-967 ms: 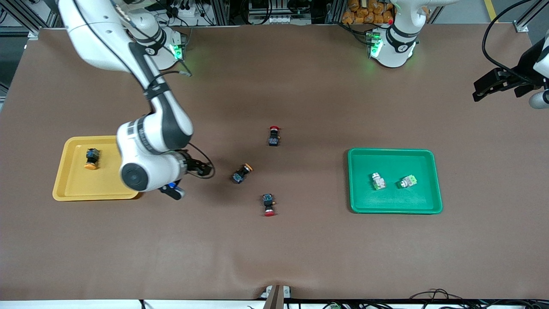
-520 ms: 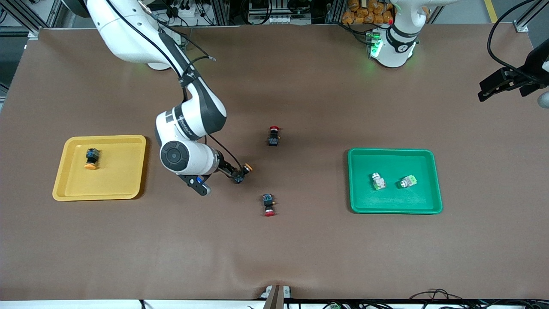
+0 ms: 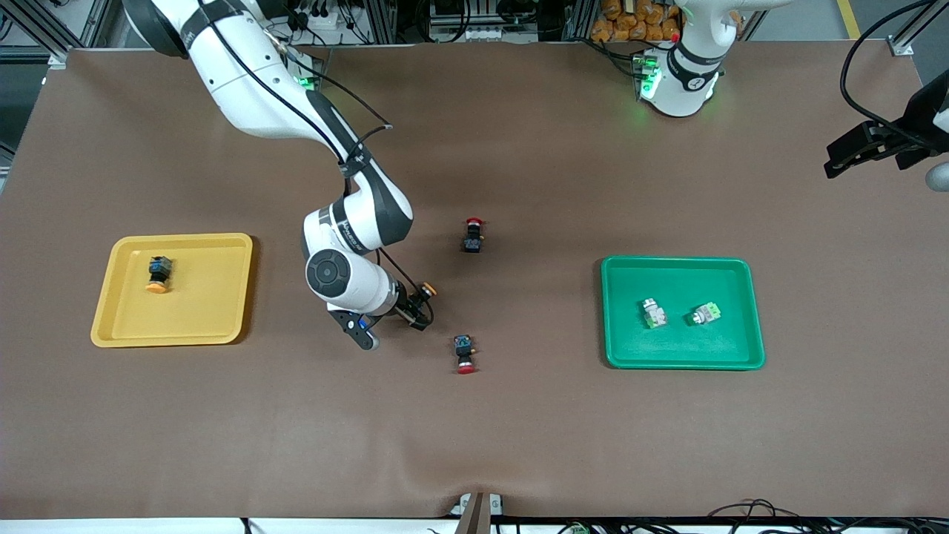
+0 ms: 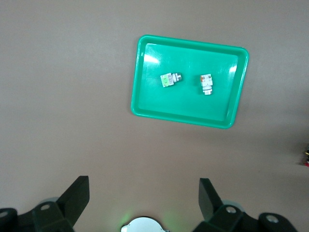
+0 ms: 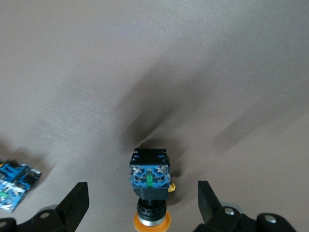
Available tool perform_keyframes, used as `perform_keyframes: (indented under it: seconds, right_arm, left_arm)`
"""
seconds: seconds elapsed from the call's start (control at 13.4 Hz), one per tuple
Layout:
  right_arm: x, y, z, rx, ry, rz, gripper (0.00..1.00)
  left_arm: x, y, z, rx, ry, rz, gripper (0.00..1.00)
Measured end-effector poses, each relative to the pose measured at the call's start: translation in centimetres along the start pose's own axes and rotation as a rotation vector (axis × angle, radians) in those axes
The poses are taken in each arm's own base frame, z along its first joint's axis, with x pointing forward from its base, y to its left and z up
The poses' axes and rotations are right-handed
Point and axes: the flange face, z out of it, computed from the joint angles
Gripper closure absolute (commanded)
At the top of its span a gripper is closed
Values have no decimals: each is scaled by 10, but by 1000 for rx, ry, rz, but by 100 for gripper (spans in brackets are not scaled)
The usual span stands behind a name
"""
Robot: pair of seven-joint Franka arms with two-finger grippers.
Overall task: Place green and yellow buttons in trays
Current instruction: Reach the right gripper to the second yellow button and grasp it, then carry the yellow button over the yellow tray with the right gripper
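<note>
One yellow-capped button (image 3: 157, 273) lies in the yellow tray (image 3: 100, 326). Two white-grey green buttons (image 3: 653, 313) (image 3: 704, 314) lie in the green tray (image 3: 608, 311). The second yellow-capped button (image 3: 425, 290) lies on the mat mid-table. My right gripper (image 3: 415, 308) is open right over it. In the right wrist view the button (image 5: 150, 186) lies between the spread fingers (image 5: 72, 203), untouched. My left gripper (image 3: 864, 148) is open and empty, waiting high at the left arm's end of the table. Its wrist view shows the green tray (image 4: 137, 96) with both buttons (image 4: 170, 79) (image 4: 206, 83).
Two dark switches with red caps lie on the mat. One (image 3: 473, 235) is farther from the front camera than the loose yellow button. The other (image 3: 464, 353) is nearer, and its blue body shows in the right wrist view (image 5: 12, 188).
My right arm has swung from beside the yellow tray to the middle of the table and now has its open gripper over the loose yellow button. The left arm has barely moved.
</note>
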Motion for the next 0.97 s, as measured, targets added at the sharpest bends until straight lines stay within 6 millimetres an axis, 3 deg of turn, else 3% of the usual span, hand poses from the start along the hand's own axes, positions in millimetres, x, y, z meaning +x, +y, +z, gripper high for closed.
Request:
perform_keyframes:
  seconds: [0.45,0.52,0.59,0.67,0.74,0.97]
  right_arm:
    - [-2,6,18,-32,-10,4,15]
    - [-2,8,24,-40,-12,5,22]
    - [-3,9,29,-46,-13,7,45]
    - [-5,9,34,-47,-12,10,85]
    - [-7,8,36,-47,-11,12,100]
    - [-3,8,32,-51,-11,29,100]
  left_arm:
    - [2,0,5,1,-9,-1,0]
    - [4,0,7,1,-12,-1,0]
    - [5,0,9,1,-11,-1,0]
    - [7,1,10,0,-9,0,0]
    - [8,1,11,0,-9,1,0]
    - [10,3,15,1,-14,4,0]
